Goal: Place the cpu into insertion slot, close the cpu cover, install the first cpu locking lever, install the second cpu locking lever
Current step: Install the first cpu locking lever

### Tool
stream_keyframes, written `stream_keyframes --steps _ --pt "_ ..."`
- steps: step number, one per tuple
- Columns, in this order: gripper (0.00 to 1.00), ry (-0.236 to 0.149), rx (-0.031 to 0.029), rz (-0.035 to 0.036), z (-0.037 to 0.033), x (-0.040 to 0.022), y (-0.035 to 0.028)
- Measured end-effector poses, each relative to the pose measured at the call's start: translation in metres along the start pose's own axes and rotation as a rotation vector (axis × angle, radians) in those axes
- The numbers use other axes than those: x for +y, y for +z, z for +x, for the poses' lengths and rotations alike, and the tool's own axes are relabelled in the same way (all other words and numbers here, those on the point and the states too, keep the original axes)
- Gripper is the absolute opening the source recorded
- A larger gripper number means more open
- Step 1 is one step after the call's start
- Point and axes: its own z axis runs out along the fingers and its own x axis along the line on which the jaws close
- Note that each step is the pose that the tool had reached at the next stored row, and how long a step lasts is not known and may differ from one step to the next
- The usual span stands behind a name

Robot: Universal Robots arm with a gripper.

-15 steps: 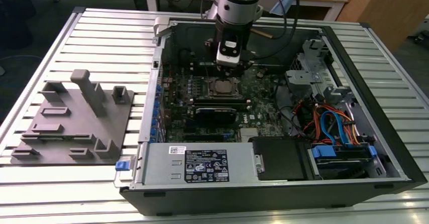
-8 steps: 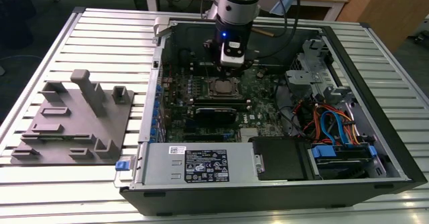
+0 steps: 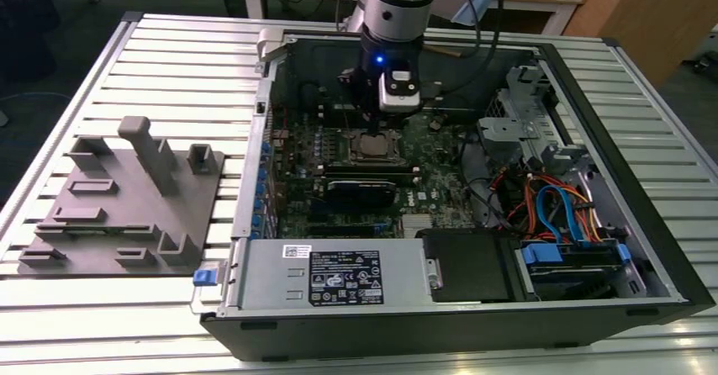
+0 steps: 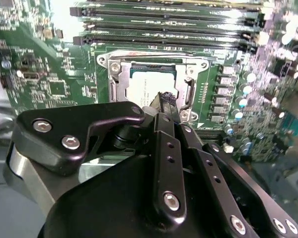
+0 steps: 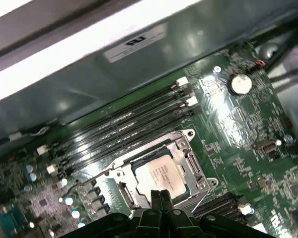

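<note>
Gripper (image 5: 159, 197), a black two-finger unit on the arm's wrist, hangs low over the socket with its fingertips pressed together and nothing held between them. Its tip sits at the socket's edge, just beside the chip.

The cpu (image 5: 161, 176), a small flat square chip with a dull silver-grey top, lies seated in the insertion slot (image 4: 114, 82), a square dark socket with a silver rim on the green circuit board (image 5: 238, 129). The cpu cover (image 5: 184, 153), a thin silver metal frame with a central window, appears to lie down around the chip. Long black memory slots (image 5: 129, 124) run just beside it.

The board sits in an open black computer case (image 3: 645, 232), which lies on the slatted metal tabletop (image 3: 134, 64), the socket toward the far edge. A grey moulded fixture (image 3: 124, 198) rests near the edge on the exterior view's left.

Placement and cover closing look done, so the step in hand is judged to be a locking lever. A thin wire lever (image 5: 208, 192) runs along the socket; whether it is latched cannot be told. Lever work calls for a narrow closed tip bearing on the wire alone, clear of the chip.
</note>
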Motion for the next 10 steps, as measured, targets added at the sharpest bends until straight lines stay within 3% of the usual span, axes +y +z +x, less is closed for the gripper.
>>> stream_keyframes --steps 4,7,10 --pt "0.1 -0.047 -0.0019 -0.0002 0.0002 -0.0002 0.0002" --pt "0.1 -0.049 -0.0138 -0.0095 0.0029 -0.0015 0.0003" --pt "0.1 -0.063 -0.0106 -0.021 0.0034 -0.0018 0.0003"
